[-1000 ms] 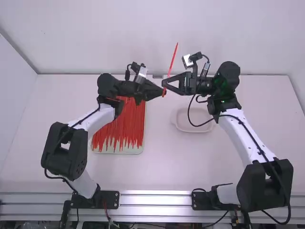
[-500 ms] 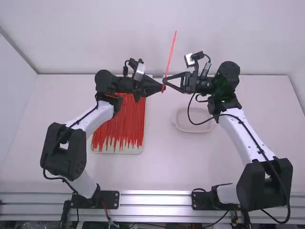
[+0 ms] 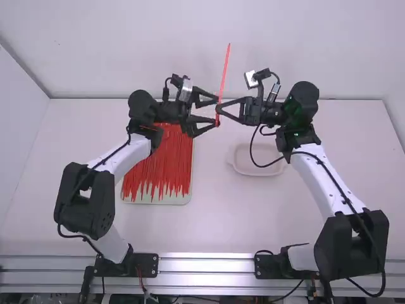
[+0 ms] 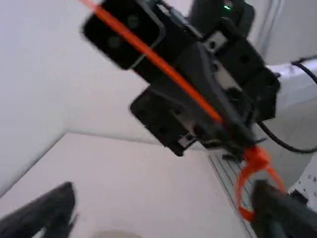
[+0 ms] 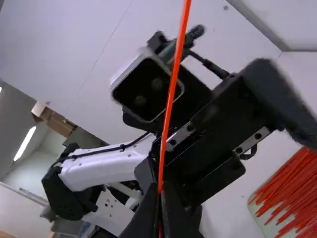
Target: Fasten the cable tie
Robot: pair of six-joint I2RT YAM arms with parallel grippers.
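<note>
Opened since half a second ago, the left gripper (image 3: 212, 113) is spread beside the cable tie (image 3: 224, 69) (image 3: 218, 116) — which is clamped upright in the right gripper.

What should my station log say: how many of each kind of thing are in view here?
grippers: 2 (left gripper, right gripper)
red cable tie, held up by the right gripper: 1
tray: 1, carrying a pile of red ties too dense to count
white dish: 1
total: 5, leaving out the pile
</note>
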